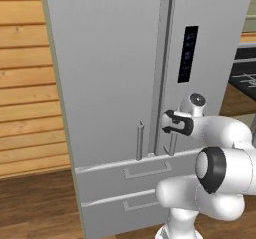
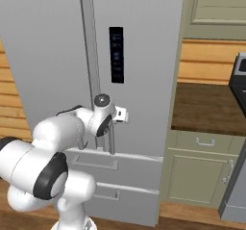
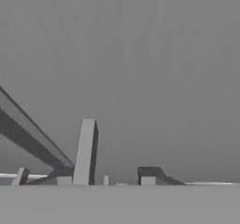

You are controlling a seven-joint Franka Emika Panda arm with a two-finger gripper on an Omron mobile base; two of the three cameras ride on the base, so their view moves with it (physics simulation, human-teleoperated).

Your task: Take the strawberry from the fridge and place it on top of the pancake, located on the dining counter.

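— Fridge [image 1: 110, 73]?
— Stands straight ahead of the arm, tall and light grey, both doors closed, both lower drawers [image 1: 135, 175] pushed in. Carries a dark display panel [image 1: 188, 54] high on the right door.

— Gripper [image 1: 166, 123]?
— Sits at the right door's handle [image 1: 173, 144], near the top of that bar, just beside the seam between the doors. From the right base view, reaches sideways onto the same bar [image 2: 112, 140], hand [image 2: 124, 114] level.

— Jaws?
— Wide open about the handle. In the hand view, shows the bar [image 3: 85, 148] rising between the two dark tips [image 3: 105, 178], hard against one and well apart from the other. The pads do not both press.

— Left door's handle [image 1: 140, 140]?
— Hangs free, just beside the other one, apart from the fingers.

— Around the fridge?
— Wood-planked wall [image 1: 25, 83] to the left; pale green cabinet [image 2: 202, 171] under a brown worktop to the right.
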